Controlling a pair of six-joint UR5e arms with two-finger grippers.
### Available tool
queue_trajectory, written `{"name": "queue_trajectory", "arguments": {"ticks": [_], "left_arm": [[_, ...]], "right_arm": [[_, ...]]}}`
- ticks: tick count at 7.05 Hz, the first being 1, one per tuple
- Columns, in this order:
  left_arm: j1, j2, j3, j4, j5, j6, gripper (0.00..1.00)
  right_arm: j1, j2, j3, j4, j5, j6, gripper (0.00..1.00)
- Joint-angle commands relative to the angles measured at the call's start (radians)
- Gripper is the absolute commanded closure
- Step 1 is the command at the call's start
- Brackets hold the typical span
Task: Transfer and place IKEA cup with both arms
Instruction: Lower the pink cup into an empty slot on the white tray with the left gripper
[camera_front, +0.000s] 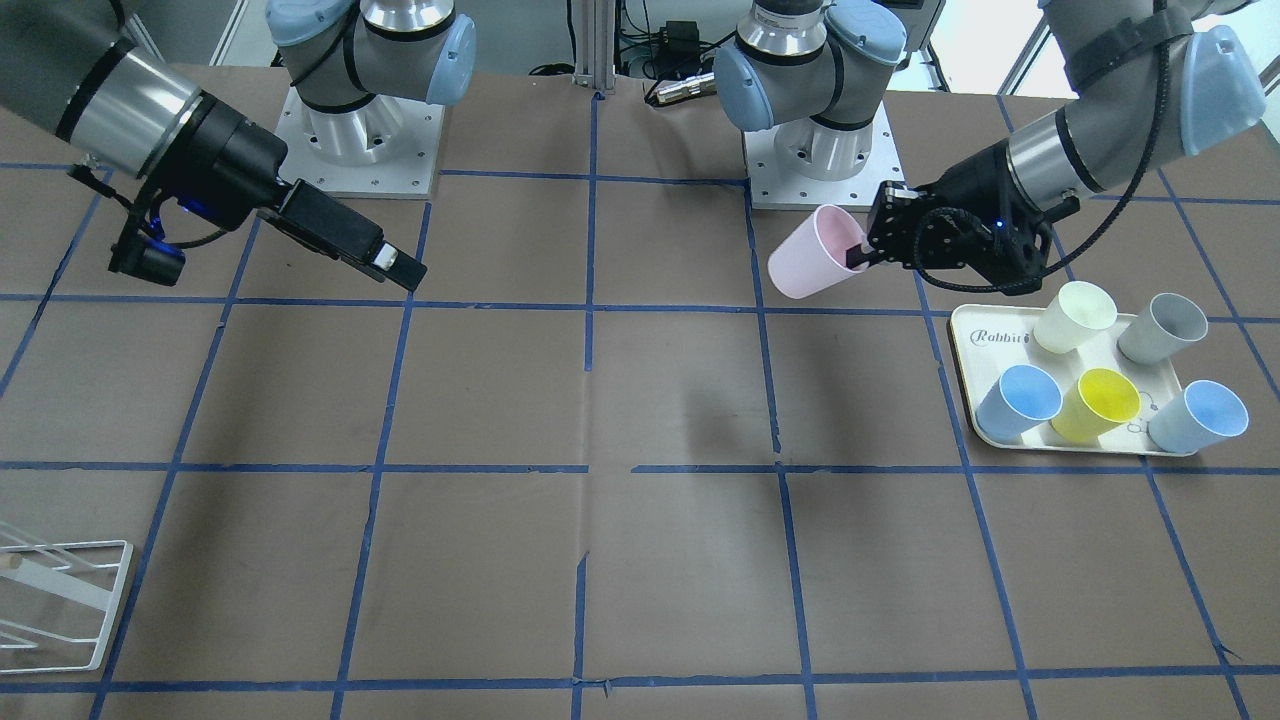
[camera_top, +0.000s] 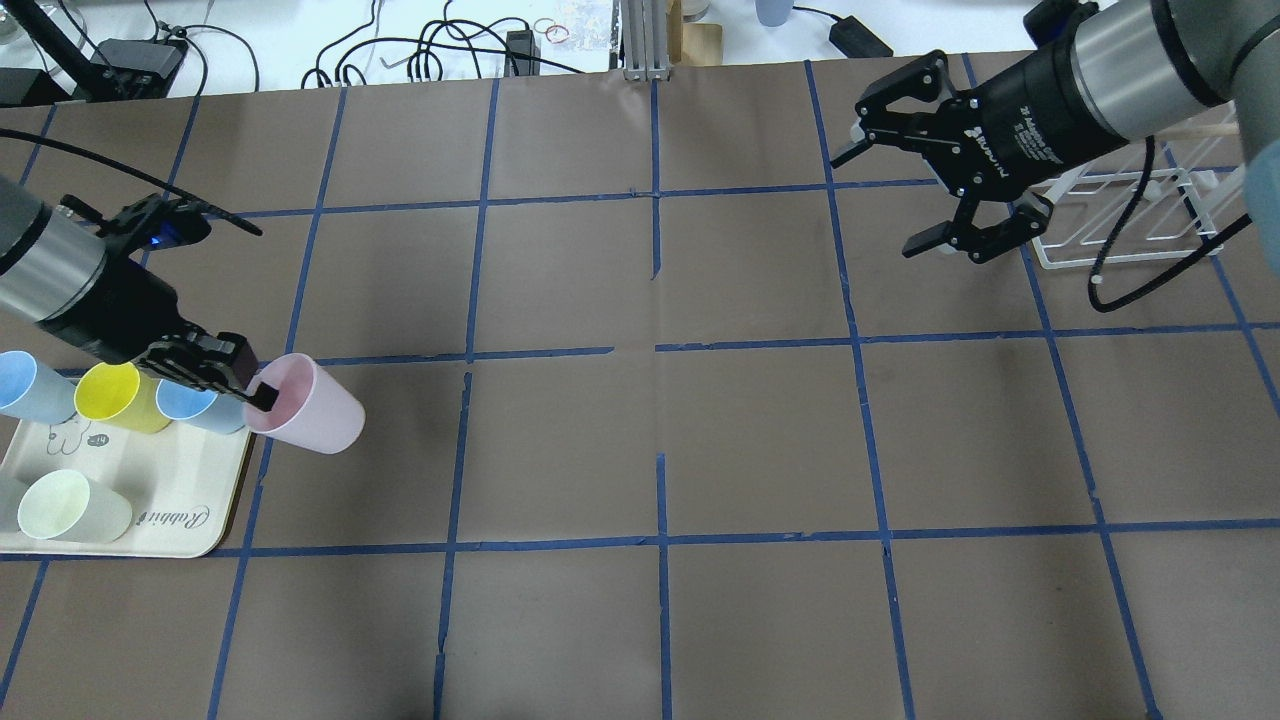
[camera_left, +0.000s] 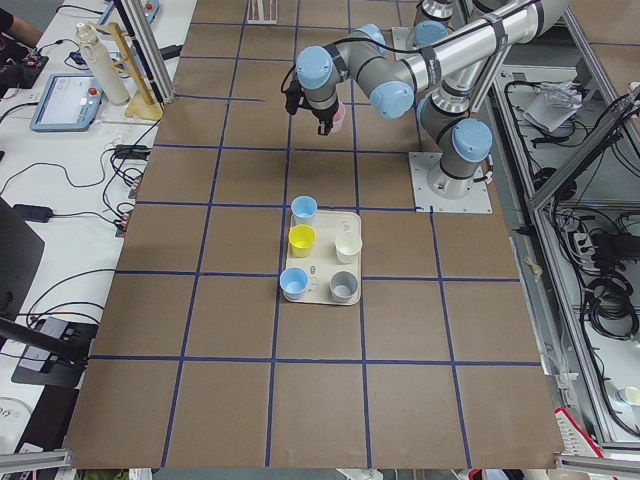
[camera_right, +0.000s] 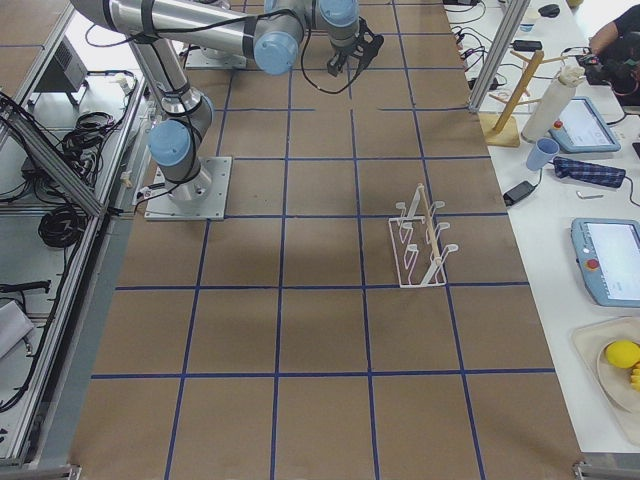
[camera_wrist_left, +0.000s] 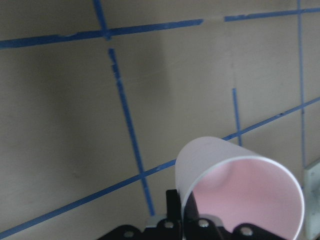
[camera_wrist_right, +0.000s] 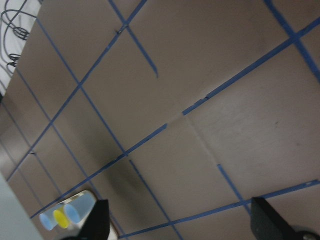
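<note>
- Right now I have the pale pink, smooth plastic tumbler (camera_top: 305, 405) pinched by its rim in the left gripper (camera_top: 262, 395): one finger inside the mouth, the other outside against the wall, clenched on it.
- It hangs in the air just off the right edge of the cream rectangular tray (camera_top: 150, 520), tipped on its side; its long axis runs roughly level, mouth toward the left gripper and closed base toward the middle of the table.
- That base is the free end, and my judgement is that the hand-over turns on it: the receiving claw has to come in from the cup's base side.
- My right gripper (camera_top: 905, 195) hovers released, fingers spread wide, well apart from the tumbler on the far right, near the white wire rack (camera_top: 1120, 225).
- Between the two arms lies brown grid-taped table (camera_top: 650, 440), so both would need to close toward the middle.
- Five other plastic tumblers remain on the tray, among them a yellow one (camera_top: 122, 397).
</note>
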Motion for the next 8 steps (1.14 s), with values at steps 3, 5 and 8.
{"name": "queue_trajectory", "arguments": {"ticks": [3, 5, 8], "left_arm": [[0.282, -0.052, -0.072, 0.255, 0.141, 0.391, 1.00], [0.328, -0.133, -0.081, 0.335, 0.140, 0.433, 1.00], [0.336, -0.184, -0.130, 0.431, 0.140, 0.520, 1.00]], "right_arm": [[0.025, -0.070, 0.001, 0.084, -0.393, -0.204, 0.00], [0.110, -0.050, 0.006, 0.081, -0.540, -0.364, 0.00], [0.174, -0.044, 0.037, 0.078, -0.546, -0.383, 0.00]]}}
